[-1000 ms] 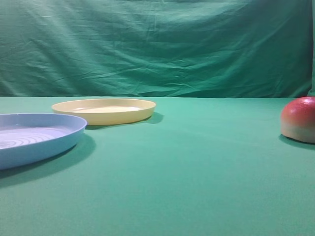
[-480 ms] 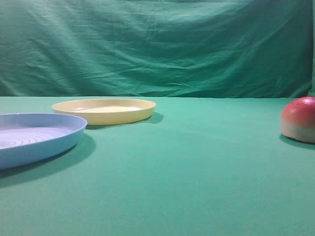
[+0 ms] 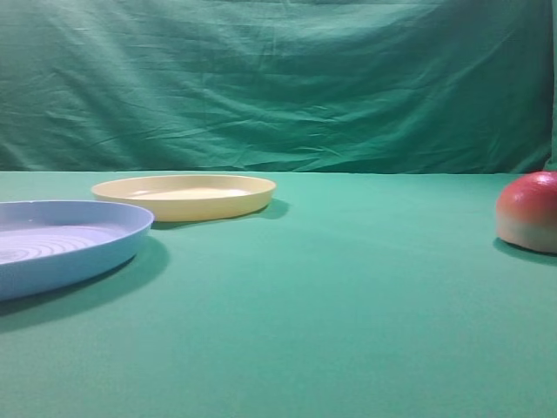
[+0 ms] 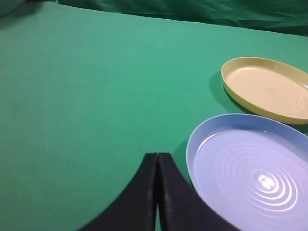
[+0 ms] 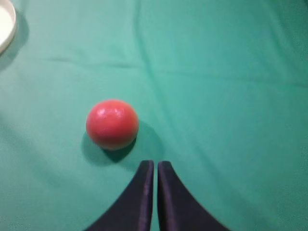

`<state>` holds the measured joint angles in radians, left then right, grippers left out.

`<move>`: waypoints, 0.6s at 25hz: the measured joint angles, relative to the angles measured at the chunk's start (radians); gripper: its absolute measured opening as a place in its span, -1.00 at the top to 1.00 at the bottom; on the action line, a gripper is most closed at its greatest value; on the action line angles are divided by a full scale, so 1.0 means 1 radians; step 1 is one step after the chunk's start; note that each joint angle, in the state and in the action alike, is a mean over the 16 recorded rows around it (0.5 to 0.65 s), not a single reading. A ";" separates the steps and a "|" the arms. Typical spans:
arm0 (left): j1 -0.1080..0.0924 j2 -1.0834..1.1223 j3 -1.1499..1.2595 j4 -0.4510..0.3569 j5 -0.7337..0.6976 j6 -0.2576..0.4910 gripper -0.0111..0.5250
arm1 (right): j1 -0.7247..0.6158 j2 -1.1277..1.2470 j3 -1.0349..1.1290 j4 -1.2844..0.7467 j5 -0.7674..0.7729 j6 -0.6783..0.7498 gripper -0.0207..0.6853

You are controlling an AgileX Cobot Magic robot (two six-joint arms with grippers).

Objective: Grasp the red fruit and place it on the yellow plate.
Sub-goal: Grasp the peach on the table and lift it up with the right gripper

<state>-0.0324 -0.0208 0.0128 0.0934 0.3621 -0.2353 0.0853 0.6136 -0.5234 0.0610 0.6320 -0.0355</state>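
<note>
The red fruit [image 3: 531, 212] rests on the green cloth at the far right of the exterior view, red on top and pale at its base. From the right wrist view the red fruit [image 5: 112, 123] lies ahead and left of my right gripper [image 5: 155, 164], which is shut and empty. The yellow plate [image 3: 184, 196] sits at the back left, empty. In the left wrist view the yellow plate [image 4: 267, 88] is at the upper right, and my left gripper [image 4: 157, 156] is shut with nothing in it, just left of the blue plate.
A light blue plate [image 3: 61, 244] with ridged rings sits in front of the yellow one at the left edge; the light blue plate [image 4: 250, 168] fills the lower right of the left wrist view. A green backdrop [image 3: 278, 83] hangs behind the table.
</note>
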 joint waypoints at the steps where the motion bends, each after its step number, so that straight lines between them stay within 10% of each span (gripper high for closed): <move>1: 0.000 0.000 0.000 0.000 0.000 0.000 0.96 | 0.000 0.038 -0.018 0.006 0.029 -0.015 0.94; 15: 0.000 0.000 0.000 0.000 0.000 0.000 0.96 | 0.095 0.440 -0.193 0.133 0.199 -0.261 0.94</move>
<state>-0.0324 -0.0208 0.0128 0.0934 0.3621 -0.2353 0.1805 1.0532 -0.7168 0.1940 0.8307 -0.2961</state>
